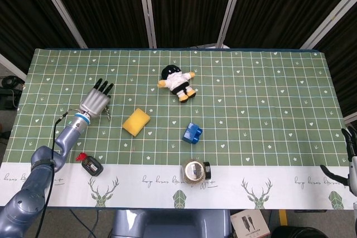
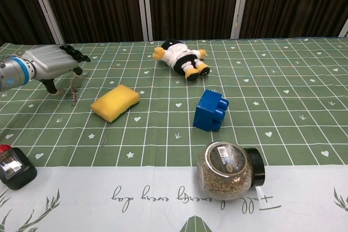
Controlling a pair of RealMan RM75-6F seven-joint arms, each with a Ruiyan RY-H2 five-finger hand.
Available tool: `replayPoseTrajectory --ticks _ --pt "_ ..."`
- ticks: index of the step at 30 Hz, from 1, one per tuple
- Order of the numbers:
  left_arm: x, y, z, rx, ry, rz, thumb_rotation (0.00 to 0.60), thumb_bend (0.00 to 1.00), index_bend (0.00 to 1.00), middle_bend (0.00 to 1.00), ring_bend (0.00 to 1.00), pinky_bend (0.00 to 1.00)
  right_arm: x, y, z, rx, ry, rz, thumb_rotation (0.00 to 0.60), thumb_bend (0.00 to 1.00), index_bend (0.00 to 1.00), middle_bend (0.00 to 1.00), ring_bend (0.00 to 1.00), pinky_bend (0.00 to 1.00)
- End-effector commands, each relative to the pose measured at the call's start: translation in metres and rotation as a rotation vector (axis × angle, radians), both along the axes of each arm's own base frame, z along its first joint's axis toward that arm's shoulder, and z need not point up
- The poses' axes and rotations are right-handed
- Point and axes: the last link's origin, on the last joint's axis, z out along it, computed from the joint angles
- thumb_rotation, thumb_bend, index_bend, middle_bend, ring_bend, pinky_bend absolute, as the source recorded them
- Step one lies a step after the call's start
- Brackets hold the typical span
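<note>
Fingers of the left hand (image 1: 95, 102) stretch out flat and hold nothing, hovering just above a little metal chain (image 2: 73, 95) (its length runs at a slant to them), the yellow sponge (image 2: 115, 102) near, the right hand (image 1: 351, 154) far off, grip unclear.

This looks like a robotics lab set up for recording. Dark pleated curtains (image 1: 184, 9) braced by pale metal struts (image 1: 148, 9) close off the whole far side from ten to two o'clock, like a test booth rather than a home. The table (image 1: 268, 104) wears a green printed cloth with hearts and deer, and on it lie unrelated items: a plush doll (image 1: 177, 82) at twelve o'clock, a yellow sponge (image 1: 136, 121), a blue block (image 1: 192, 132), and a jar (image 1: 195, 170) at six o'clock. A cardboard box (image 1: 248, 224) sits on the floor below.
</note>
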Motion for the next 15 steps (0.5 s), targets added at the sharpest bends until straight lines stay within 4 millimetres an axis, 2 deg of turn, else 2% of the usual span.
replayPoseTrajectory --ticks 1,15 --pt "0.001 0.000 -0.001 0.000 -0.002 0.004 0.600 0.28 0.46 0.02 0.00 0.00 0.000 0.000 0.000 0.000 -0.001 -0.001 0.600 0.09 0.09 0.00 0.00 0.08" --pt "0.005 0.002 -0.012 -0.006 0.004 0.030 0.600 0.28 0.48 0.03 0.00 0.00 -0.001 0.001 0.001 -0.003 -0.011 -0.007 0.600 0.09 0.09 0.00 0.00 0.08"
